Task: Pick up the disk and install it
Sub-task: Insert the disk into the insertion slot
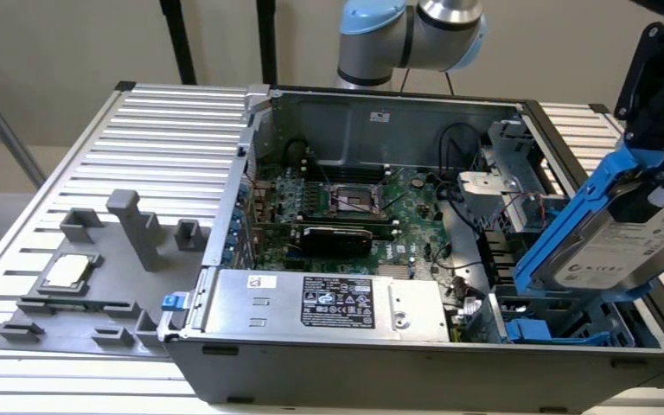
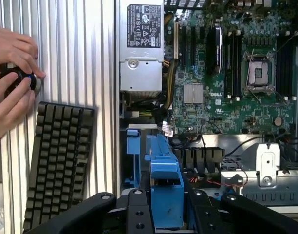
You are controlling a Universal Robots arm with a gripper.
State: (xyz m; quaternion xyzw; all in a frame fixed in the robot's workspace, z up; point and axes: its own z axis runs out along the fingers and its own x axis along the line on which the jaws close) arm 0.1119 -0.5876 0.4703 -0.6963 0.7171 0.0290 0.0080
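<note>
Hand [image 1: 655, 160] clamped on disk [image 1: 622, 246], disk tilted steeply. Open computer case [image 1: 424, 376] below hand; blue drive bay [image 1: 539, 333] just under disk's lower end.

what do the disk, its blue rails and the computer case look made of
The disk is probably metal: a matte silver-grey shell with a white paper-like label. Its rails are likely moulded plastic, a bright, uniform blue with a slight sheen. The computer case seems to be sheet metal, dull grey with thin folded edges.
</note>
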